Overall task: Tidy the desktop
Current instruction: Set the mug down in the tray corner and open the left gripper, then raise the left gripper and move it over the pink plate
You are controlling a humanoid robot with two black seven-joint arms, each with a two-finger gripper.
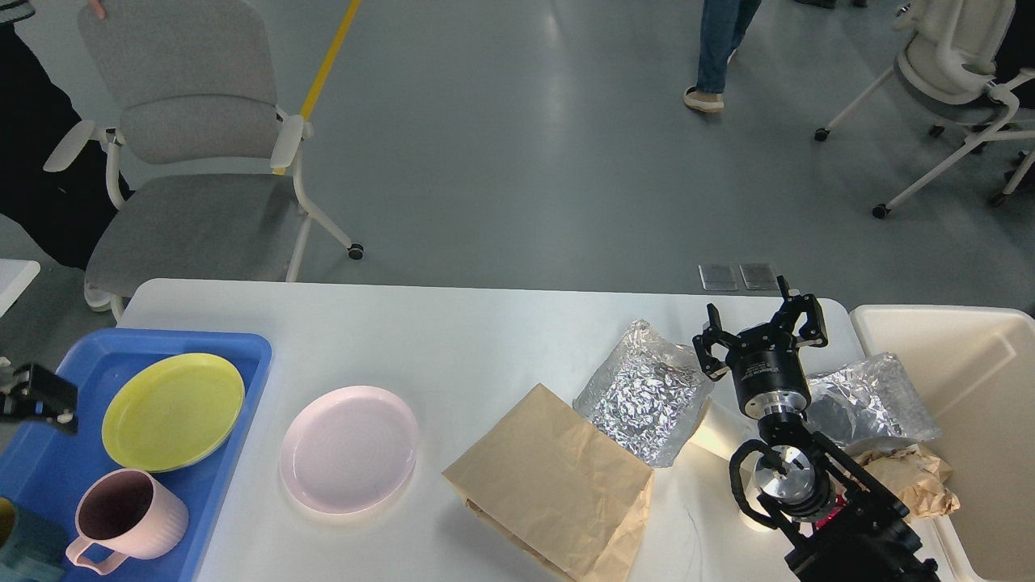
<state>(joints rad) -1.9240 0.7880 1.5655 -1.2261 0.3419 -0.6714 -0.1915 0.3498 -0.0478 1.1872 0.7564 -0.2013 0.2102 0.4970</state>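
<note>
Centrally, filling the lower half of the head view: desktop [485,339], white, matte, rounded far corners, grey floor beyond. Lying on it, left of middle: pink plate [349,449], empty, flat on the surface. Right of middle: brown paper bag [558,485], creased, lying flat, reaching the near edge of the view. Just behind the bag and touching its far corner: foil pouch [647,392], crinkled silver.

Above the right part of the desktop: right gripper [760,327], fingers spread apart, holding nothing, raised between the foil pouch and a second foil bag [877,400]. Second bag lying over the edge between desktop and cream bin [986,380] at the far right. Beside it, near the bin wall: crumpled brown paper [922,481]; cannot tell if resting on the desktop or in the bin.

At the left edge of the desktop: blue tray [234,356], holding a yellow plate [173,411] and a pink mug [129,517] with handle pointing toward the near edge. Over the tray's left side: left gripper [36,398], only partly in view, dark; cannot tell if open or closed.

Beyond the desktop: grey chair [194,162] at the far left, white chair [954,73] at the far right, a person's legs [720,48] on the floor.
</note>
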